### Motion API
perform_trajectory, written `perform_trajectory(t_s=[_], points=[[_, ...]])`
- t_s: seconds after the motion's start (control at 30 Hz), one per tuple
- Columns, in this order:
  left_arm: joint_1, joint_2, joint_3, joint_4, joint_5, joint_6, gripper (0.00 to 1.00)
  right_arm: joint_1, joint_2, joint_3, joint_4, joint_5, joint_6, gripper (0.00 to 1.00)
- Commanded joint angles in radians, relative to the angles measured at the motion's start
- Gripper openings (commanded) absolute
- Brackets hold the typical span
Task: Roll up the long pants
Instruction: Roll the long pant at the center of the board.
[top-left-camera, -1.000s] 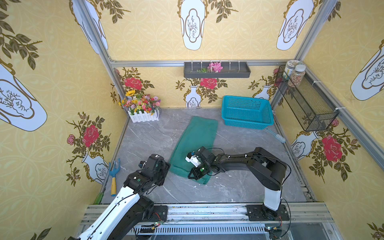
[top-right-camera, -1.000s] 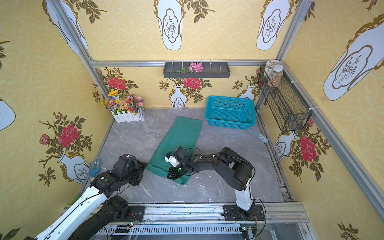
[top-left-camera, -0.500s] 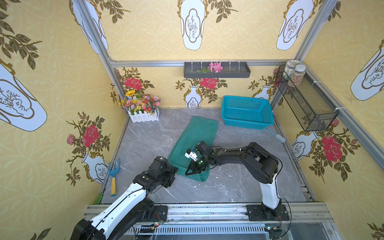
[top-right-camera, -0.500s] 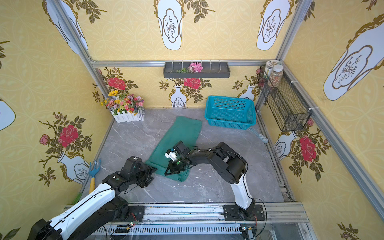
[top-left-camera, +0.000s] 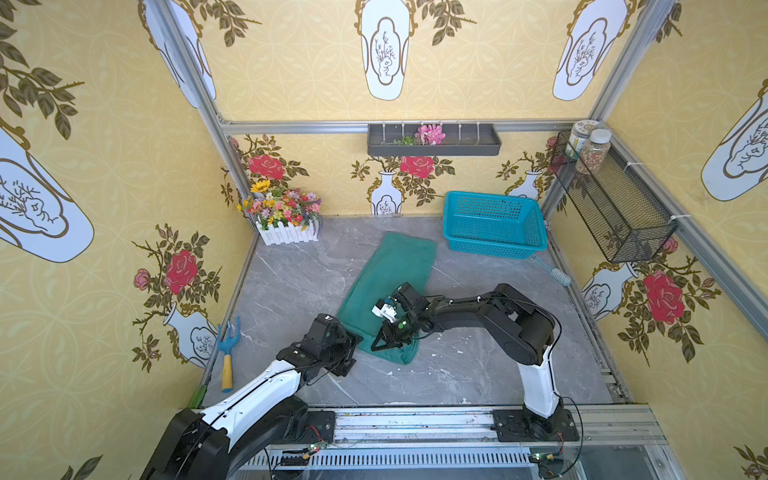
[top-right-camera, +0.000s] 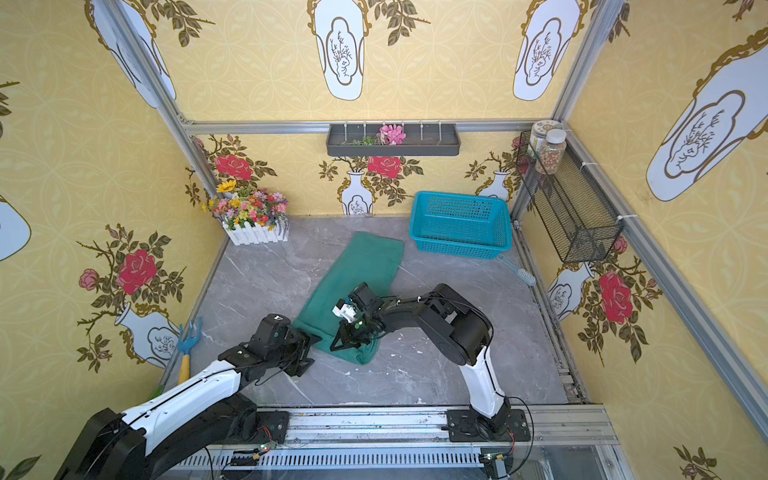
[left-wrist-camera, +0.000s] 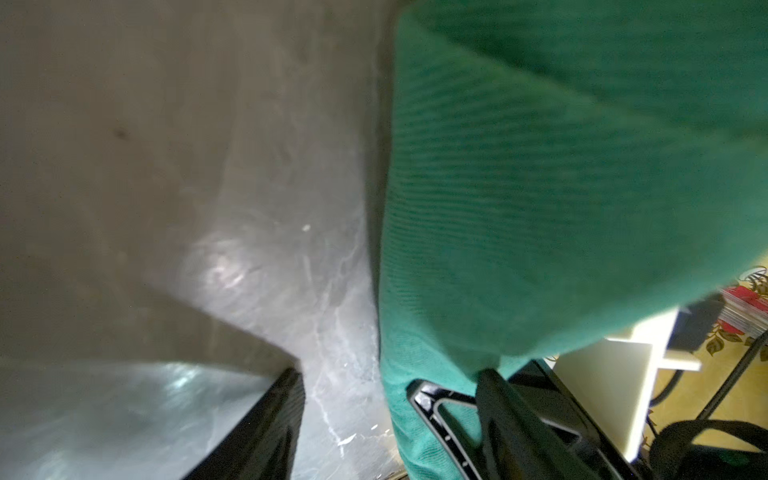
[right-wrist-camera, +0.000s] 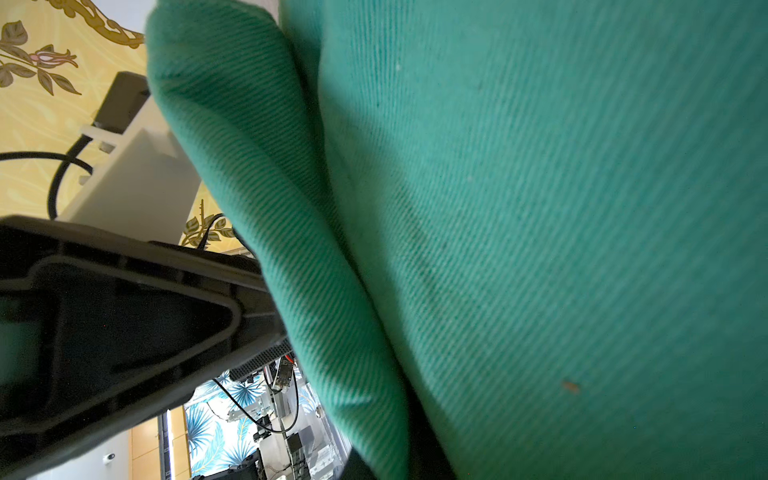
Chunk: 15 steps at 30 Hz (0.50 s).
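The dark teal-green soft fabric long pants (top-left-camera: 390, 266) lie as a strip on the grey marbled worktop (top-left-camera: 291, 286), running from one o'clock to seven o'clock. The right tool (top-left-camera: 384, 340) is clamped on the near fold. The left tool (top-left-camera: 353, 351), jaws apart, sits at its nine o'clock. With only one side gripped, the roll could skew or the fabric slip. Count: one pants, two tools, one turquoise plastic mesh basket (top-left-camera: 494, 224).

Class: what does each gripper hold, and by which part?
The right gripper pinches the long pants at their near end's fold; the left gripper is open beside it, gripping nothing.
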Motion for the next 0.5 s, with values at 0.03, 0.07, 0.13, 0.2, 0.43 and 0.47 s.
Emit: perform_trajectory(t_s=[0.03, 0.07, 0.13, 0.2, 0.43, 0.47], points=[[0.0, 0.087, 0.008, 0.053, 0.018, -0.028, 0.73, 0.001, -0.005, -0.001, 0.0, 0.03, 0.002, 0.0], [0.0, 0.126, 0.023, 0.044, 0.024, -0.033, 0.73, 0.001, -0.007, 0.001, -0.01, 0.039, -0.001, 0.0], [0.0, 0.214, 0.088, -0.05, 0.03, -0.025, 0.7, 0.0, -0.015, 0.004, -0.038, 0.062, -0.014, 0.0], [0.0, 0.309, 0.157, -0.183, 0.032, -0.011, 0.65, 0.0, -0.03, 0.0, -0.049, 0.084, -0.018, 0.05], [0.0, 0.457, 0.191, -0.263, 0.07, -0.001, 0.5, 0.0, -0.097, -0.029, -0.068, 0.201, -0.023, 0.31], [0.001, 0.458, 0.187, -0.262, 0.067, -0.005, 0.5, 0.0, -0.11, -0.034, -0.077, 0.236, -0.025, 0.37]])
